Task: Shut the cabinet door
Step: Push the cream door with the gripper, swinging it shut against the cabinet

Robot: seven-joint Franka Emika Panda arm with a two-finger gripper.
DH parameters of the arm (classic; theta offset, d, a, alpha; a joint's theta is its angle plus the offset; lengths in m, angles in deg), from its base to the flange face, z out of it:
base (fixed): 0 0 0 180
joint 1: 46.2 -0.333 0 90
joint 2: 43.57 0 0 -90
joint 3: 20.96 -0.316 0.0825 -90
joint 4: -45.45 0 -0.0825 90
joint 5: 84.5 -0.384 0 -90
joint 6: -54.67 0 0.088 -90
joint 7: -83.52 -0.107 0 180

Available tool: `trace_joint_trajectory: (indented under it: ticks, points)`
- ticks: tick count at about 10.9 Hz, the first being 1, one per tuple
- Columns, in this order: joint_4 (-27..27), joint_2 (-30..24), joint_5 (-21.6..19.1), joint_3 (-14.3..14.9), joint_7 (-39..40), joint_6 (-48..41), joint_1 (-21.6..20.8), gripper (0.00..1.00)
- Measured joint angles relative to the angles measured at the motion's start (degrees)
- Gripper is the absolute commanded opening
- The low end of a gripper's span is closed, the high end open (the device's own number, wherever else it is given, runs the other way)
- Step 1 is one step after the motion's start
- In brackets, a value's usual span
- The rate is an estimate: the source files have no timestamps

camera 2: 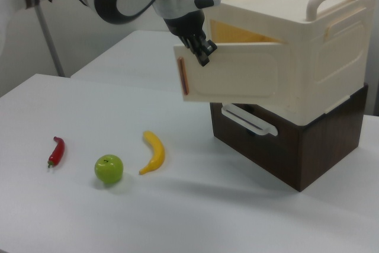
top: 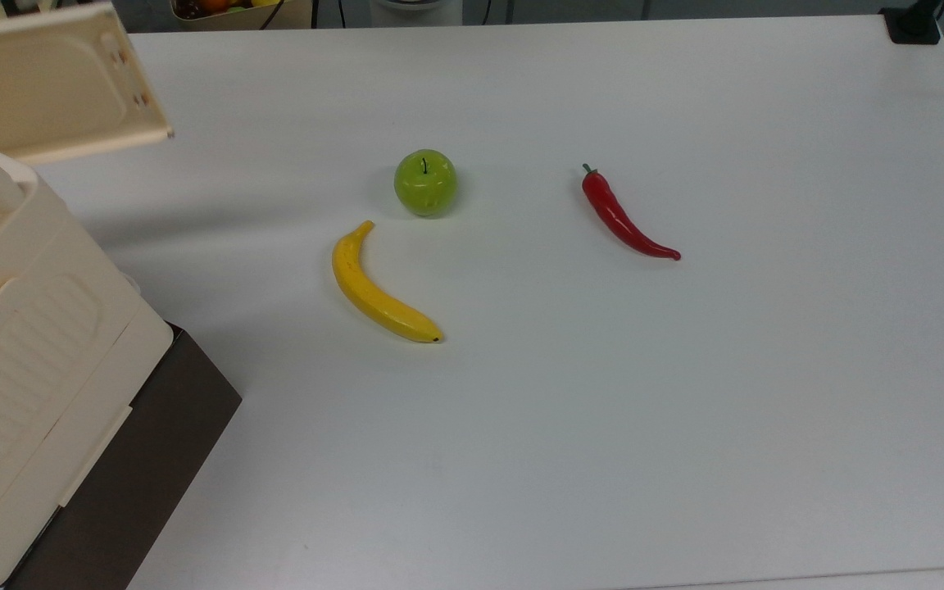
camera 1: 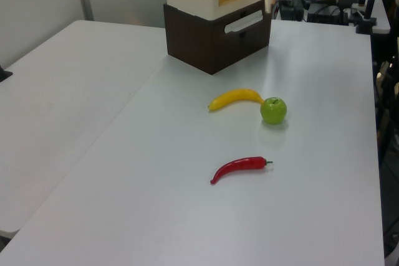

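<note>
The white table carries everything. On it stands the cabinet — a big cream plastic box with moulded handles, stacked on a dark brown drawer base with a cream pull. Its cabinet door hangs partly open at the front, swung out from the box with its free edge toward the right view's left; behind it a yellowish interior shows, and I can see nothing stored inside. In the top view the same door juts out over the table at the top view's upper left.

The door looks like thin, stiff, light plastic, smooth-faced, so it should swing easily on its hinge; a push on the flat face near the free edge would likely serve better than pinching it.

The arm's gripper sits at the door's upper free corner, touching it; its fingers are closed.

Well apart from the cabinet lie a yellow banana, a green apple just beside it, and a red chili pepper farther off.
</note>
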Motion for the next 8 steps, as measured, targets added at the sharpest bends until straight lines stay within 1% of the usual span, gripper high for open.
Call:
trace_joint_trajectory:
  ticks: [2, 4, 5, 6, 8]
  points:
    - [-0.05, 2.38, 0.01, -2.06, -3.47, 9.68, -0.15, 0.00]
    - [-0.06, 5.24, 0.01, -2.78, -5.38, 19.66, -0.23, 0.00]
    - [-0.05, 6.37, 0.01, -2.78, -5.52, 23.18, -0.21, 0.00]
    - [-0.03, 7.03, 0.01, -2.78, -5.54, 24.90, -0.21, 0.00]
    - [0.06, 7.15, 0.01, -2.81, -5.54, 25.09, -0.22, 0.00]
